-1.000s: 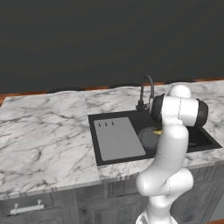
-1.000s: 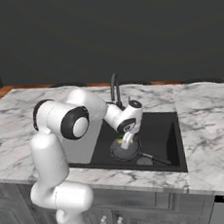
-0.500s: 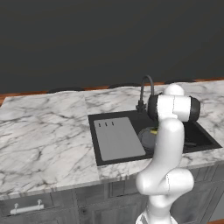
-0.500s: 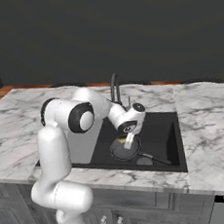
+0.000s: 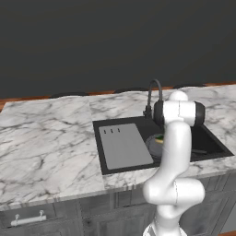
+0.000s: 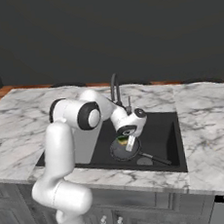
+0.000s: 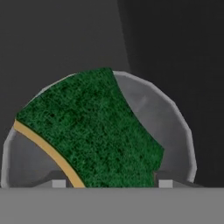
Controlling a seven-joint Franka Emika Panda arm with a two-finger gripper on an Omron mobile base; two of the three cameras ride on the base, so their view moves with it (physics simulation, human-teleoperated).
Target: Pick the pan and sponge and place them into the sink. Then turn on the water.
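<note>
The dark round pan [image 6: 119, 152] lies in the black sink [image 6: 160, 126], its long handle pointing to the front right. My gripper [image 6: 130, 144] reaches down into the basin just above the pan and is shut on the sponge [image 6: 122, 141]. In the hand view the sponge [image 7: 92, 131] fills the gap between my fingertips, green face up with a yellow edge, and the pan's grey bowl [image 7: 168, 127] lies right beneath it. From the left base view my white arm hides most of the pan [image 5: 154, 143].
The dark gooseneck tap [image 6: 114, 87] stands at the sink's back edge, close behind my wrist. The grey drainboard [image 5: 123, 145] with three slots lies left of the basin. Marble counter [image 5: 46, 143] surrounds the sink; a dark wall rises behind.
My hand has sunk slightly toward the pan with the sponge still gripped, and the arm's elbow has swung a little. The pan has not moved.
</note>
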